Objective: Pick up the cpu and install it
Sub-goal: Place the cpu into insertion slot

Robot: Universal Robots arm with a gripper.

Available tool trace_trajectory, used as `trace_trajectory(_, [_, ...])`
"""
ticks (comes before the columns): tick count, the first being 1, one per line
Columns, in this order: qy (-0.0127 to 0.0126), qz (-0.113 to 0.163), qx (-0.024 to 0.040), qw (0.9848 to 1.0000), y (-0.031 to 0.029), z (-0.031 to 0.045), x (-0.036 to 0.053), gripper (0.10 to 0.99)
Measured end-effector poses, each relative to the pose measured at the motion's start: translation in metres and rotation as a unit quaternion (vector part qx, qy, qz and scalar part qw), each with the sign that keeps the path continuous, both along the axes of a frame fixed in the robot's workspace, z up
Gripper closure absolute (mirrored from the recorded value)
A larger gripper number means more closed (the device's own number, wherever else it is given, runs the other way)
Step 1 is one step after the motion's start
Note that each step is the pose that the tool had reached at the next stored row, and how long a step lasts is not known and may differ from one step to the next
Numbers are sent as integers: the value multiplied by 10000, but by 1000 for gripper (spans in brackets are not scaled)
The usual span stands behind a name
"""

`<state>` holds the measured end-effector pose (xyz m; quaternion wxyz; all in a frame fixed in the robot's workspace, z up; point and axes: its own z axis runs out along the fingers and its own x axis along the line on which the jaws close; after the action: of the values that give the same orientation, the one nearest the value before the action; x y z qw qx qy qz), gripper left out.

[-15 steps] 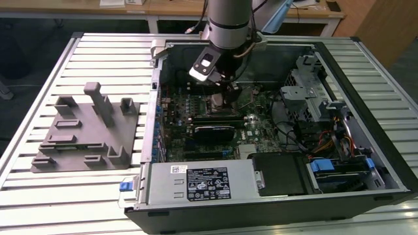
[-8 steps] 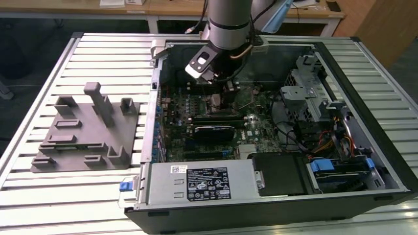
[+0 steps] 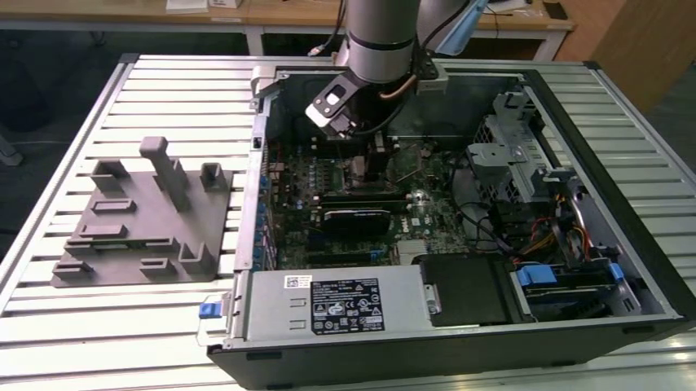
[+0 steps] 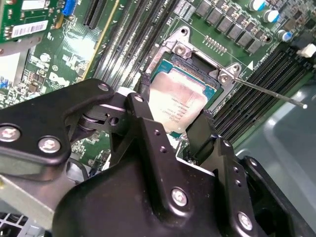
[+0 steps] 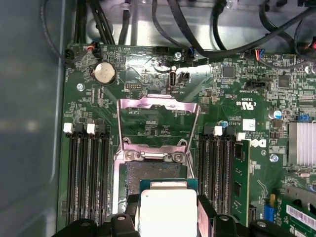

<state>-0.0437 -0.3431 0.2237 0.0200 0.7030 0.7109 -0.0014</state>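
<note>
The cpu point(image 4: 178, 98) point(image 5: 168, 211), a thin square chip with a pale silver top, sits between my gripper's point(image 4: 174, 103) point(image 5: 168, 219) black fingers point(image 4: 142, 96), which press on two opposite edges. It hovers just over the open socket point(image 5: 148, 173) point(image 4: 183, 53) on the green motherboard, partly overlapping it and slightly tilted. The socket's metal load plate point(image 5: 158, 116) stands flipped open behind it. In the exterior view, my gripper point(image 3: 367, 151) reaches down into the open computer case point(image 3: 609, 163) near its back wall.
A thin retention lever point(image 4: 269, 92) sticks out beside the socket. Memory slots point(image 5: 89, 173) flank it on both sides. A grey fixture block point(image 3: 136, 216) with upright posts lies on the slatted table at the exterior view's left. The power supply point(image 3: 326, 305) fills the left part of the case's front.
</note>
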Motion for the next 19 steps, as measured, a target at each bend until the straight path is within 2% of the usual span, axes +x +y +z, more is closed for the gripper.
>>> trace_trajectory(11, [1, -58, -3, 10000, 7, -21, 5, 545])
trace_trajectory(19, [0, -58, -23, 10000, 34, -51, 6, 545])
